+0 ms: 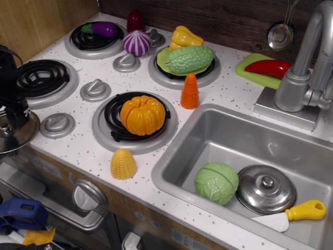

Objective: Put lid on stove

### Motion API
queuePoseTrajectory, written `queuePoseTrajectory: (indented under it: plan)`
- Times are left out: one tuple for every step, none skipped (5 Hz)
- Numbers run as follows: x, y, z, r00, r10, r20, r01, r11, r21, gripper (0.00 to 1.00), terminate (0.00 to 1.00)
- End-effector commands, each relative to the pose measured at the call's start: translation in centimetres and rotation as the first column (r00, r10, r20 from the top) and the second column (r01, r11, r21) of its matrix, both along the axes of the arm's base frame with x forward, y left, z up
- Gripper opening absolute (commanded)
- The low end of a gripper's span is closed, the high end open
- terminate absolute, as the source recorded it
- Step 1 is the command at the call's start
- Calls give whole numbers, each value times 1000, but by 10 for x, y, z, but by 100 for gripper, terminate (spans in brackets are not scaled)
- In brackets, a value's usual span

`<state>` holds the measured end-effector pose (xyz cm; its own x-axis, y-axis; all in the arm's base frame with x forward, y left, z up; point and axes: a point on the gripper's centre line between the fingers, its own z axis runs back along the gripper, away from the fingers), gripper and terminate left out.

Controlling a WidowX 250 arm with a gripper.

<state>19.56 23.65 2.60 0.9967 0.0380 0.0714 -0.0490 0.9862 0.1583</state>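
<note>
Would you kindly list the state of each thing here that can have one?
lid: at the counter's left edge, under the gripper
gripper: over the lid, jaws unclear
front-left burner: bare
pumpkin: on a burner
domed lid: in the sink

No readable text in this view.

No letters, numbers, brand marks or signs can be read on anything here. The front panel of the toy kitchen (47, 167), at the near left under the counter edge, carries some small pale marks, but they are too blurred and too small to read.
</note>
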Motion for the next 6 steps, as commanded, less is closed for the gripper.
queuePoseTrajectory:
  plan:
    - [-3, 19, 9, 1000, -1, 30, 1, 1000, 25, 100, 0]
    - [-4, 23, 3, 999, -8, 44, 7, 1000, 24, 100, 0]
    - [-5, 26, -7, 998, 3, 66, -5, 999, 32, 100, 0]
    - [-6, 28, -11, 998, 5, 68, -7, 1000, 23, 100, 0]
    - [-7, 29, -15, 997, 17, 77, -17, 1000, 2, 100, 0]
    - [-6, 27, -14, 997, 34, 74, -34, 999, 7, 0, 0]
